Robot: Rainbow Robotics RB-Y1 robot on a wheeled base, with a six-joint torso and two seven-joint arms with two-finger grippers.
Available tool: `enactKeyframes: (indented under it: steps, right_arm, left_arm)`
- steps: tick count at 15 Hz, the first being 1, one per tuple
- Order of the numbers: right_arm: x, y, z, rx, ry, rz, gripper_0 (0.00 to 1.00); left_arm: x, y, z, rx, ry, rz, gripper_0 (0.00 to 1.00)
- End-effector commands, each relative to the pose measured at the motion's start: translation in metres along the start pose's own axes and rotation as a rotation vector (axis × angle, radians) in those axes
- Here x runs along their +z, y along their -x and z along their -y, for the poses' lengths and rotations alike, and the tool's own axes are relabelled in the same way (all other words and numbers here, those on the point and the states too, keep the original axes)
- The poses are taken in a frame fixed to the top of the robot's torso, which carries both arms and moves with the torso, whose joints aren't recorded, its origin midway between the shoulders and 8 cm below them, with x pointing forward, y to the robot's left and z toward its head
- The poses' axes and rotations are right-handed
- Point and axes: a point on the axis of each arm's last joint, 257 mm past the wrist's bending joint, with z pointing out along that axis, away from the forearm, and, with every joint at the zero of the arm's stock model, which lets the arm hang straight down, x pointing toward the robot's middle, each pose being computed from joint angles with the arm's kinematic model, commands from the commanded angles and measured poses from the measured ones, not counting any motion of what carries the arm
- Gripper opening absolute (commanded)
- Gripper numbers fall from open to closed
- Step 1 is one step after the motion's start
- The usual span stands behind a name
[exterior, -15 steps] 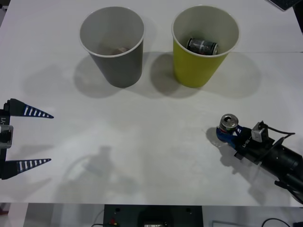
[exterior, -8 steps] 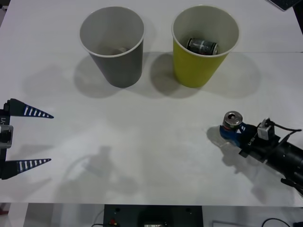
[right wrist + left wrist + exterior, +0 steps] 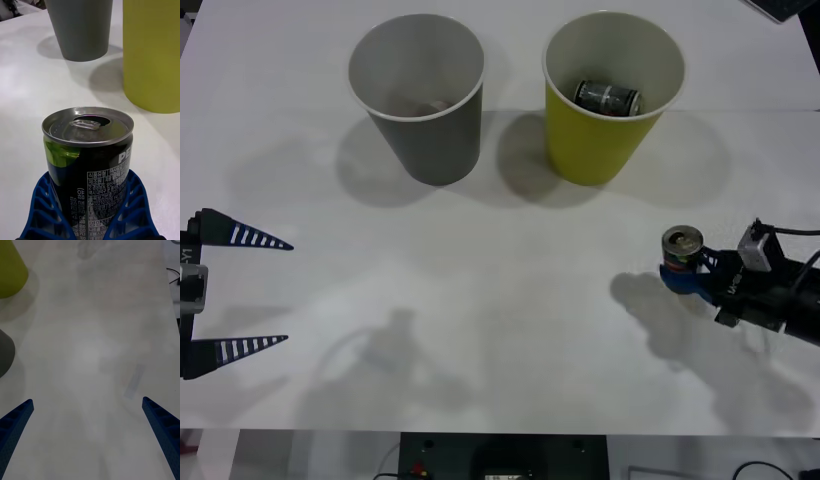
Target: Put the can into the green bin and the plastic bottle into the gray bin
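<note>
The left claw is held spread at the counter's left edge. The gray bin stands left of the green bin. At the right, the can is gripped upright by the right claw.

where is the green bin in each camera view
Front view: green bin, far side of the table, right of centre.
Right wrist view: green bin, beyond the can.
Left wrist view: green bin's wall, far off.
Shared landmark: gray bin beside it.
</note>
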Motion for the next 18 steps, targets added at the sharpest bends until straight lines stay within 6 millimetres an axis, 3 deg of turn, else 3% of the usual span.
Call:
enactKeyframes:
  steps: [1,7,12,18]
  right_arm:
    - [-0.003,0.016,-0.002,0.045,-0.005,-0.073,0.0]
    - [-0.012,0.043,-0.006,0.209,0.019,-0.161,0.0]
    - [-0.024,0.078,-0.007,0.337,0.025,-0.238,0.0]
    - [-0.04,0.12,0.015,0.387,0.005,-0.347,0.0]
  left_arm:
    - [0.0,0.0,0.0,0.0,0.0,0.0,1.0]
    - [0.0,0.0,0.0,0.0,0.0,0.0,1.0]
    - [0.0,0.0,0.0,0.0,0.0,0.0,1.0]
    - [0.0,0.0,0.0,0.0,0.0,0.0,1.0]
